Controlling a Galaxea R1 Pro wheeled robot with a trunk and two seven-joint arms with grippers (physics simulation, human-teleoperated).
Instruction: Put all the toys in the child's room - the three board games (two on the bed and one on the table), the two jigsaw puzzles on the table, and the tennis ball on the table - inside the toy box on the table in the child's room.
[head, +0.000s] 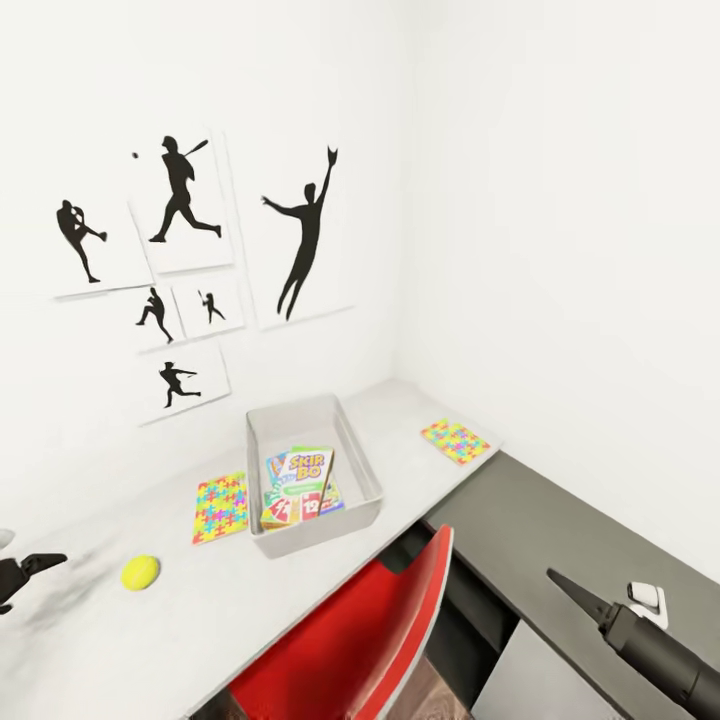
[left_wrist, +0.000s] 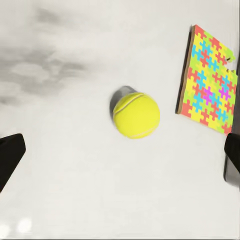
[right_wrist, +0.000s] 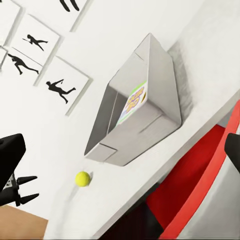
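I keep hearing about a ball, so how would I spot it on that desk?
Find the long pale speckled table under the black silhouette pictures, with the shallow light grey toy box at its middle. Left of the flat multicolour jigsaw puzzle beside that box lies the yellow-green tennis ball, the one round thing there.

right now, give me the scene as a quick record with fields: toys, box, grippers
toy box: grey bin on the table, holding board games
tennis ball: on the table, outside the box, lying apart from the left puzzle
jigsaw puzzles: one flat to the left of the box, one flat to its right near the table corner
left gripper: open, near the ball, holding nothing
right gripper: over the dark cabinet top, state unclear
chair: red, at the table's front edge
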